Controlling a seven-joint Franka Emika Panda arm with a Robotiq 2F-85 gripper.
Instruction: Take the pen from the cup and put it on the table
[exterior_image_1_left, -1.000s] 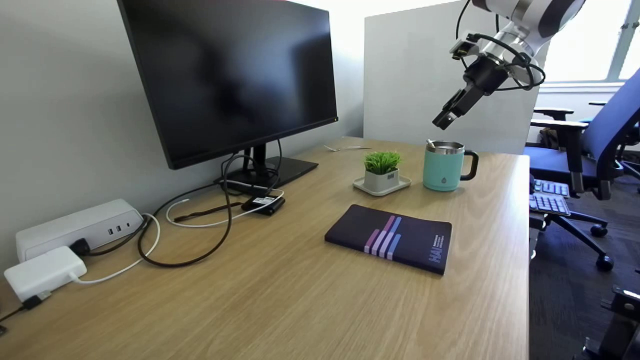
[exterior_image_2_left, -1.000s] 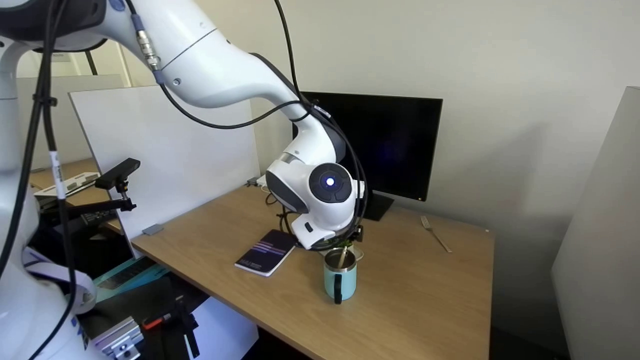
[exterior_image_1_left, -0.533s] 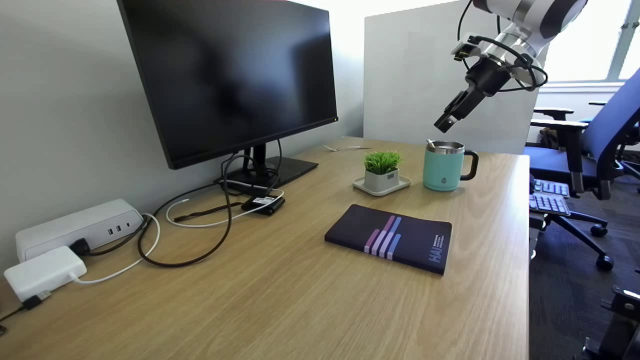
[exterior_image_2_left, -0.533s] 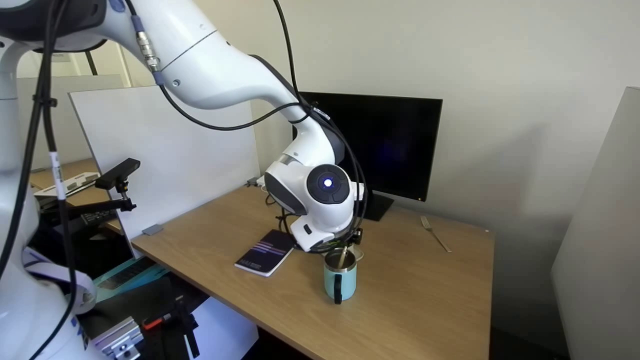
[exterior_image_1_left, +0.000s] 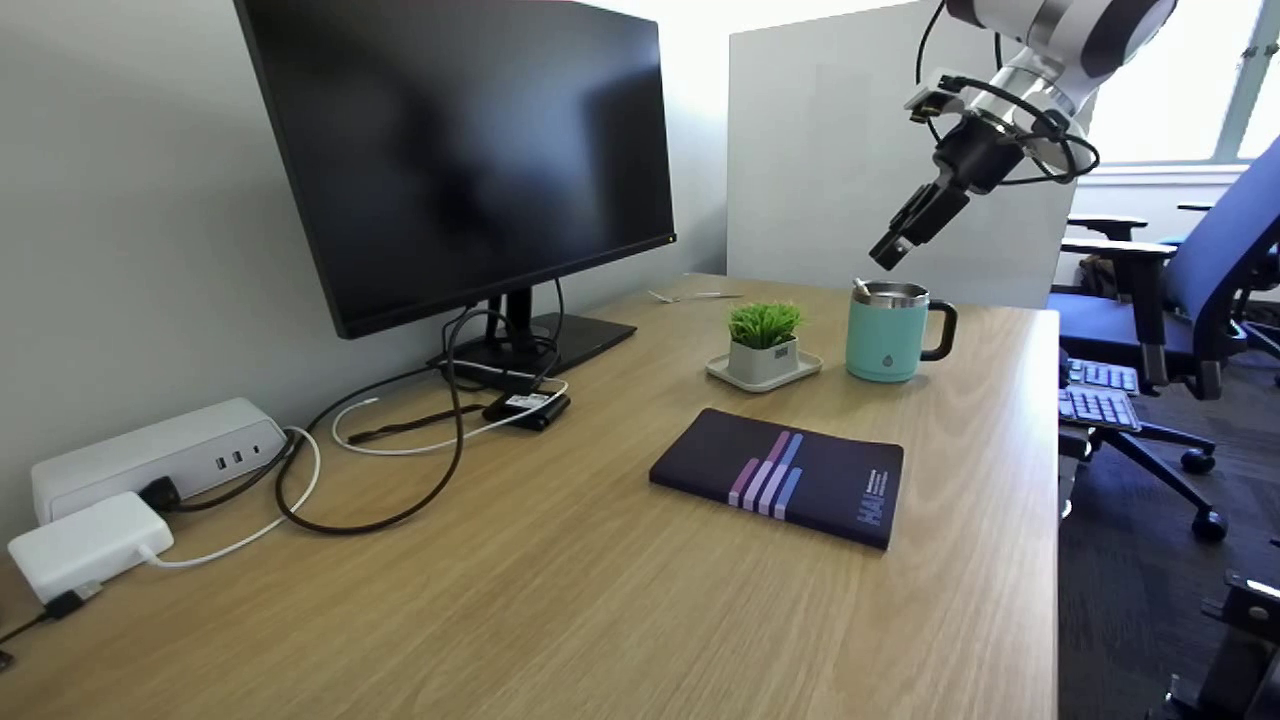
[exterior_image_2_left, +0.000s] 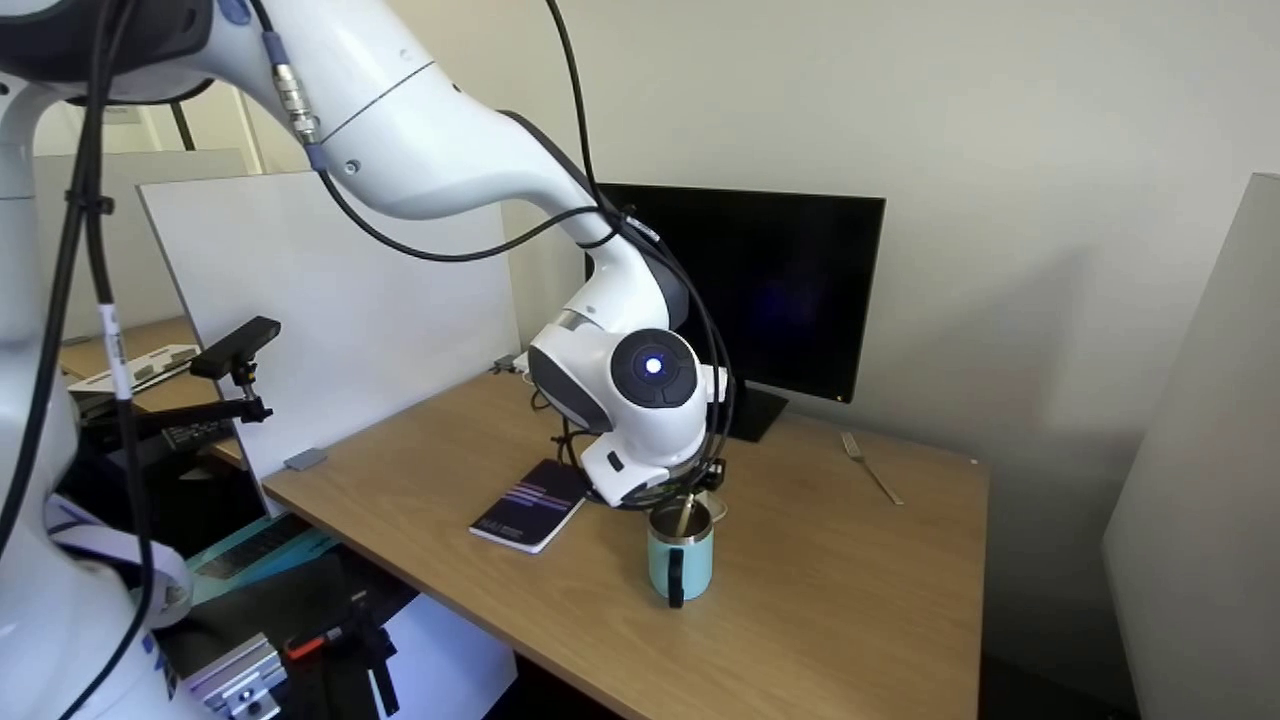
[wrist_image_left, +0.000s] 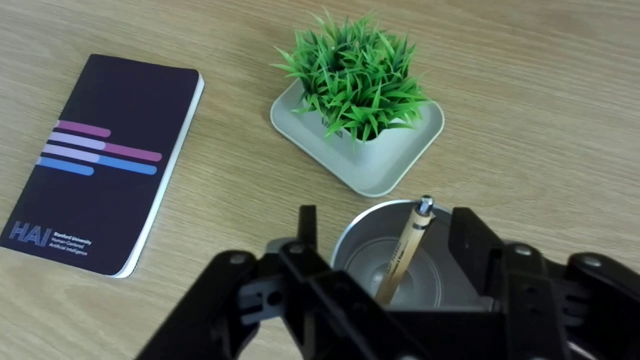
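I have the pincer (wrist_image_left: 383, 227) hanging above the teal mug (exterior_image_1_left: 884, 342), its fingers standing well apart. Below, between those fingertips in my wrist view, the pen (wrist_image_left: 406, 245) leans inside the mug, its metal end poking past the rim.
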